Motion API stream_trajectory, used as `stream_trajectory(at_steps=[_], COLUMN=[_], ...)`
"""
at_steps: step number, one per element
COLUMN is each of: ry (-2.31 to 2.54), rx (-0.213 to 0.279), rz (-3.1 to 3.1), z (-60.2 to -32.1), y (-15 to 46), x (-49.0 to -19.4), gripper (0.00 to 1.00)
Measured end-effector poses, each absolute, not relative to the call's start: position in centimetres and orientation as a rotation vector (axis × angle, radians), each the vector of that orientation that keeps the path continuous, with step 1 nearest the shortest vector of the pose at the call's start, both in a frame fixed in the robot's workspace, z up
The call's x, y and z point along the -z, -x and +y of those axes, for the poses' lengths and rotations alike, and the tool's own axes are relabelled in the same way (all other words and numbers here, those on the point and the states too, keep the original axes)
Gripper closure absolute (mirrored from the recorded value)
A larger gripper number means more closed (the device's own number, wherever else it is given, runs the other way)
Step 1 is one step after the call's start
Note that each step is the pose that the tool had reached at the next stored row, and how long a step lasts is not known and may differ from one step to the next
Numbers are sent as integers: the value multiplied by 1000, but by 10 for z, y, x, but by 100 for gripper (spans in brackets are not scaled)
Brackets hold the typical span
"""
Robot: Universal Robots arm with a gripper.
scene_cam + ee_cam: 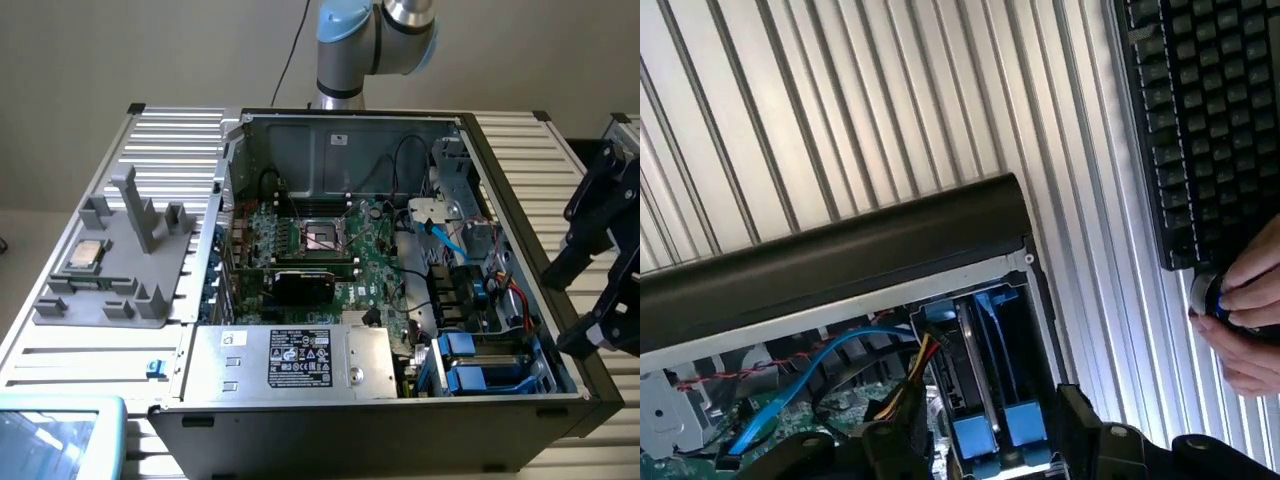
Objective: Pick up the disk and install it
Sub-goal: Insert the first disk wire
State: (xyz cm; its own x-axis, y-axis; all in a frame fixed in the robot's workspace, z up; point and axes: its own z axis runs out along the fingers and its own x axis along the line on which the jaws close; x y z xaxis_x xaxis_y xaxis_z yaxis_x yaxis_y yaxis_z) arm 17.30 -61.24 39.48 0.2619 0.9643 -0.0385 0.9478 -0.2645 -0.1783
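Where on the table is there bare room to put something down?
Bare ribbed table lies behind the grey fixture, and between the computer case rim and the keyboard. Crowded: inside the case, and beside the keyboard, where a person's hand is.

The disk point(975, 425), blue-tabbed, stands on edge in the case's point(840, 260) corner bay.

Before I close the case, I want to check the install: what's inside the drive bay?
Two blue carriers side by side, a grey drive edge in one. Their lower parts are hidden by the bay.
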Motion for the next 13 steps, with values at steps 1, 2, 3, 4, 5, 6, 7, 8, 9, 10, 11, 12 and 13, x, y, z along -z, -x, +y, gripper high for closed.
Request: stream_trajectory(at_steps=[1,2,3,4,5,6,7,8,9,10,11,12,13], ry=[2383,2366,2350,2334,2317,2301,2284,2266,2248,2231,2213,2195,2177], rx=[-212,-214,-216,-218,-219,-221,-222,-224,-226,-227,-229,-230,-232], rz=[-1850,-1872,-1895,-1917,-1938,-1960,-1981,-2004,-2025,-2046,-2067,-2088,-2109], z=[-612,-612,-612,-612,-612,-612,-612,-612,-612,-612,-612,-612,-612], y=[-173,-173,-173,-173,-173,-173,-173,-173,-173,-173,-173,-173,-173], x=[-395,-395,-395,-395,-395,-395,-395,-394,-394,-394,-394,-394,-394], gripper=[37,37,37,37,37,37,37,37,37,37,37,37,37])
